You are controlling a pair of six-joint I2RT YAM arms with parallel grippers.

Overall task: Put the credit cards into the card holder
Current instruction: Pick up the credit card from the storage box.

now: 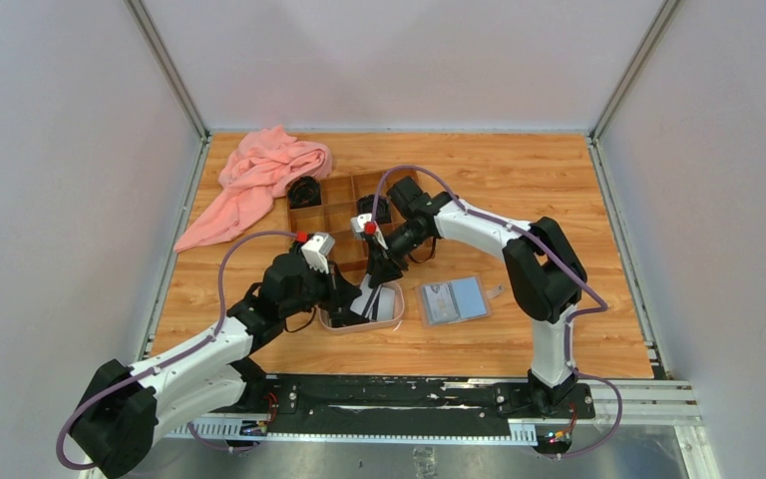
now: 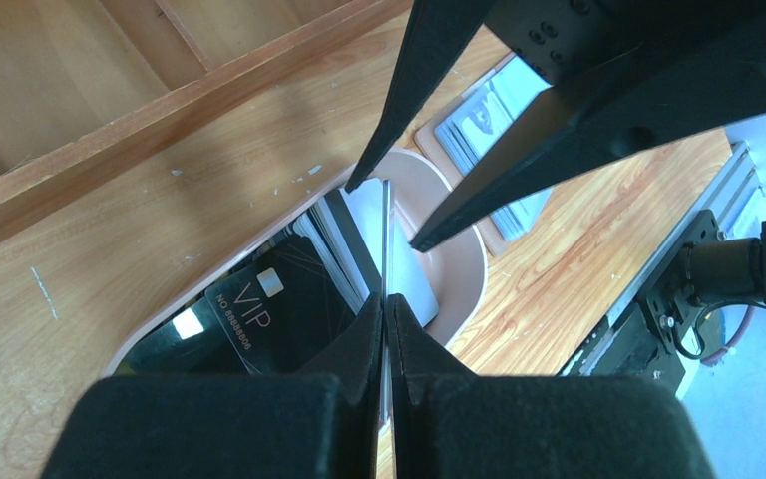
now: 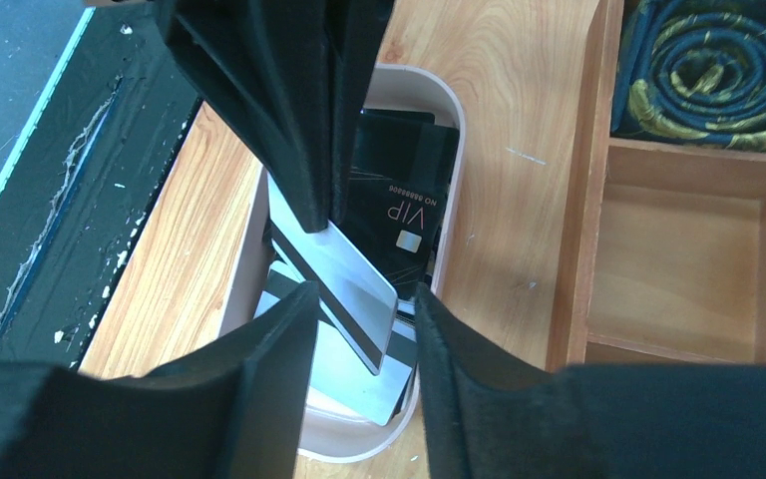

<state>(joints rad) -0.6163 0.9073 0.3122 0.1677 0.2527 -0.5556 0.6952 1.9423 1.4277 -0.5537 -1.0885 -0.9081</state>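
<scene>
The left gripper (image 2: 386,304) has its fingers clamped on one light grey credit card (image 3: 349,274), which it holds on edge above the oval tray (image 1: 396,299). The right gripper (image 2: 387,212) has its fingers apart, one on each side of that card, with no contact visible. More credit cards, a black VIP card (image 2: 259,309) among them, lie in the tray near the tabletop's near edge. The card holder (image 1: 454,299) lies open just right of the tray.

Judgement: the task is at an early stage, a handover between grippers. The held card and the tray's cards are not yet loaded. Whether the holder's pockets contain a card cannot be determined.
</scene>
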